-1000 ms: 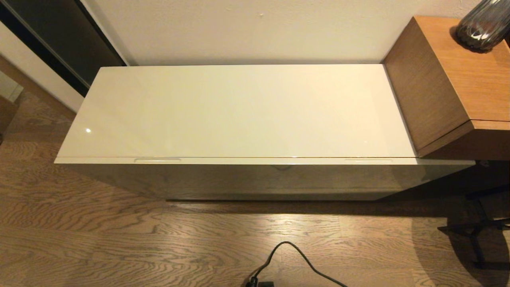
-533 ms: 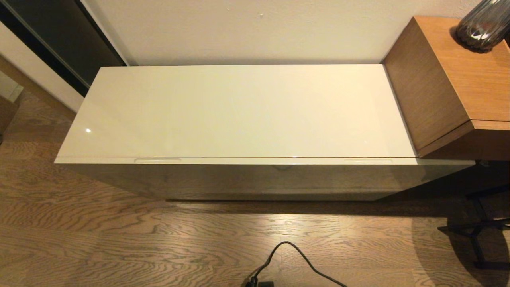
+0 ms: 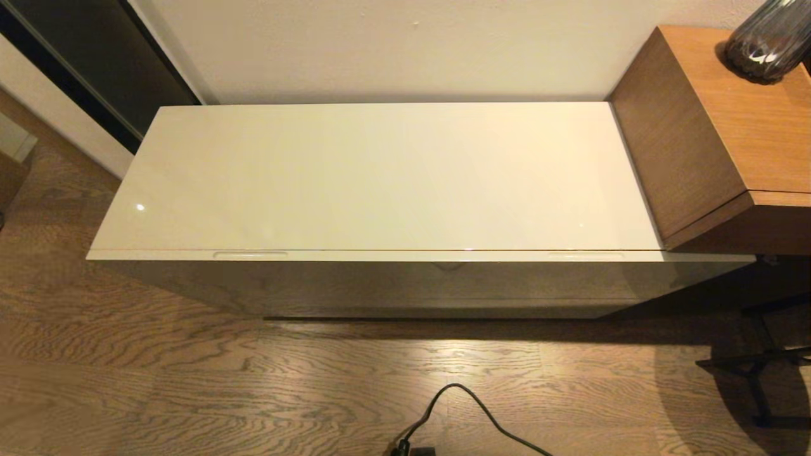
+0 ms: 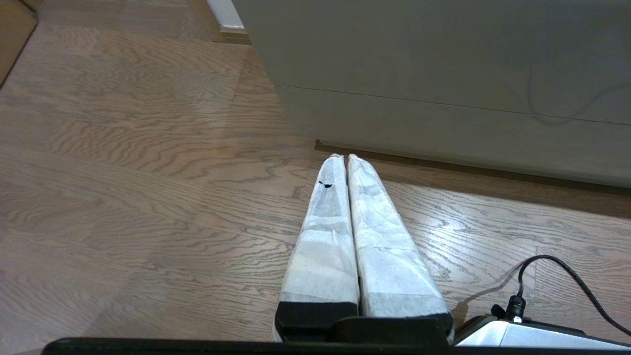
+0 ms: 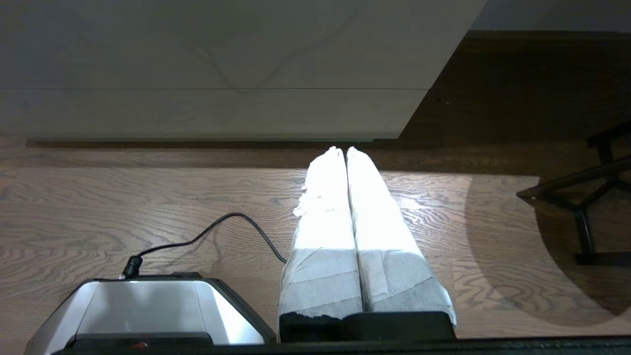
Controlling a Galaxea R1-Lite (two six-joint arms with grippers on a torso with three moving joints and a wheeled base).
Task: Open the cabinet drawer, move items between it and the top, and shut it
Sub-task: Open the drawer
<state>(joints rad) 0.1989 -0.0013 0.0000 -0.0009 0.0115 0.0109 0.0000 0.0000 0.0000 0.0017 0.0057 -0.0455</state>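
From the head camera, the cabinet drawer (image 3: 405, 278) sits fully closed beneath the top (image 3: 380, 177), which lies bare. No items show anywhere, so they are probably inside, and opening looks like the first step. Neither arm appears here. A brown wooden unit (image 3: 709, 139) abuts the top's right end, carrying a dark vase (image 3: 766, 41).

In the left wrist camera, the left gripper (image 4: 343, 158) has its wrapped fingers pressed together, holding nothing, low over the floor, the drawer face (image 4: 443, 64) ahead and above the tips. A black cable (image 4: 567, 276) lies beside the fingers.

The right wrist camera shows the right gripper (image 5: 340, 149) likewise closed and empty, the cabinet's lower edge just beyond the tips, a black stand (image 5: 586, 197) off to one side.
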